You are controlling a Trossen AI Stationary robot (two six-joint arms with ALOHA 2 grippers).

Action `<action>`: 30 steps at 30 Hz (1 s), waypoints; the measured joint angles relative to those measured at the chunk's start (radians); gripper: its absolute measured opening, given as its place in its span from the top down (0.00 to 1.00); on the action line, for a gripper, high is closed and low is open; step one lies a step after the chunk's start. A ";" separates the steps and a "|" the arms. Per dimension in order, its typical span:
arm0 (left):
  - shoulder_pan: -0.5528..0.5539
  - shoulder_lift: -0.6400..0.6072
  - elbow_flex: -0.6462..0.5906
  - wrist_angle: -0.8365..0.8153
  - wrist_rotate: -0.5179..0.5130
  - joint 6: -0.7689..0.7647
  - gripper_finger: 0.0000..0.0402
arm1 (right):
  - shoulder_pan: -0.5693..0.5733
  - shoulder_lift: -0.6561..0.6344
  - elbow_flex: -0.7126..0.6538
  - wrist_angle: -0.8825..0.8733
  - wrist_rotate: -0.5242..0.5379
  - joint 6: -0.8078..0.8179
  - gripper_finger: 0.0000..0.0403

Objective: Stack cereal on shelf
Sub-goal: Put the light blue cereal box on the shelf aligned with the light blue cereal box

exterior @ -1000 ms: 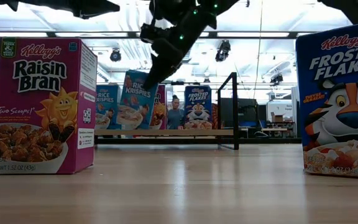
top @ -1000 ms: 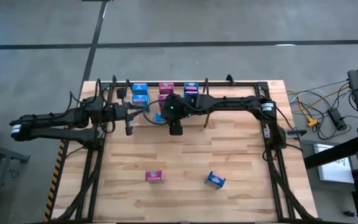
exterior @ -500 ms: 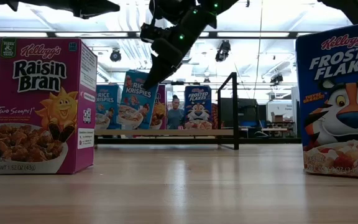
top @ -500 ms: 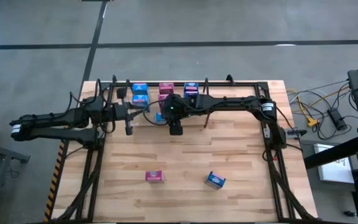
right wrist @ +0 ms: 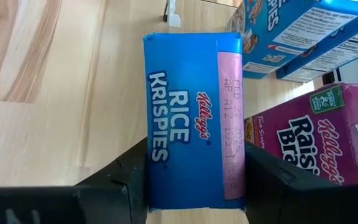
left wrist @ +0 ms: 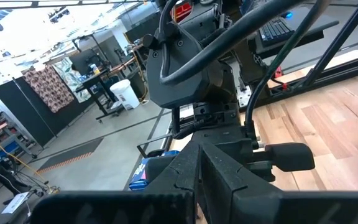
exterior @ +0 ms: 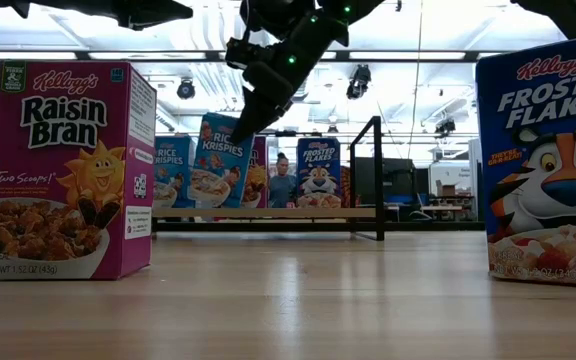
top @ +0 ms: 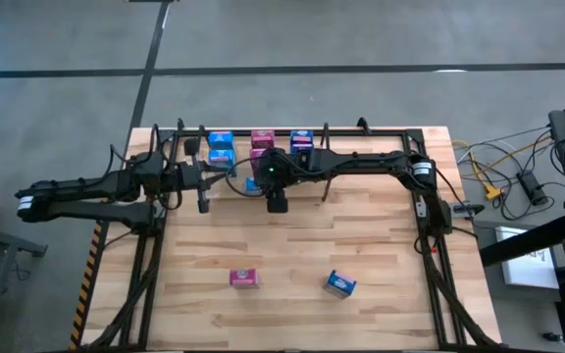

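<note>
My right gripper (top: 261, 186) is shut on a blue Rice Krispies box (right wrist: 188, 118), just in front of the black-rod shelf (top: 361, 131) at the table's far edge. In the low view the box (exterior: 216, 160) hangs tilted below the gripper (exterior: 250, 112). On the shelf stand blue boxes (top: 220, 147) and pink boxes (top: 261, 143). A pink Raisin Bran box (top: 243, 278) and a blue Frosted Flakes box (top: 339, 283) stand upright on the near part of the table. My left gripper (top: 204, 202) hovers shut and empty to the left of the right gripper. My right gripper pinches the Rice Krispies box between its two fingers (right wrist: 123, 183), on two opposite faces near the end closest to the gripper (right wrist: 191, 199). The fingers slant down from above toward the shelf and lie along the box. The box hangs tilted and looks clear of the table.
The slanted black arm-support frames (top: 145, 265) run along the table's left and right (top: 437, 265) sides. Bare wood lies between the shelf and the two near boxes. A person (exterior: 284, 180) shows in the room behind the shelf. Cables lie off the table's right edge.
</note>
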 joint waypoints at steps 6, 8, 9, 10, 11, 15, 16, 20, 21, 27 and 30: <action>0.000 0.000 0.000 0.000 0.000 0.000 1.00 | 0.000 0.000 0.000 0.008 0.000 0.010 0.49; 0.000 0.000 0.000 0.000 0.000 0.000 1.00 | 0.000 0.000 0.000 0.015 0.000 0.016 0.47; 0.000 0.000 0.000 0.000 0.000 0.000 1.00 | 0.000 0.000 0.000 0.021 0.000 0.017 0.46; 0.000 0.000 0.000 0.000 0.000 0.001 1.00 | 0.000 0.000 0.000 0.025 0.000 0.016 0.46; 0.000 0.000 0.000 0.000 0.000 0.003 1.00 | 0.000 0.000 0.000 0.028 0.000 0.016 0.45; 0.000 0.000 0.000 0.000 0.000 0.004 1.00 | -0.002 -0.003 0.000 0.040 0.001 0.017 0.43; 0.000 0.000 0.000 -0.001 0.000 0.003 1.00 | -0.002 -0.004 0.000 0.045 0.001 0.016 0.43; 0.000 0.000 0.000 -0.001 0.000 0.004 1.00 | -0.002 -0.007 0.000 0.048 0.002 0.009 0.42; 0.000 0.000 0.000 -0.002 0.000 0.003 1.00 | -0.002 -0.007 0.000 0.047 0.002 0.009 0.42; 0.000 0.000 0.000 -0.005 0.000 0.003 1.00 | -0.002 -0.010 0.004 0.037 0.003 -0.011 0.43; 0.000 0.000 0.000 -0.005 0.000 0.002 1.00 | -0.002 -0.021 0.035 -0.014 0.003 -0.029 0.44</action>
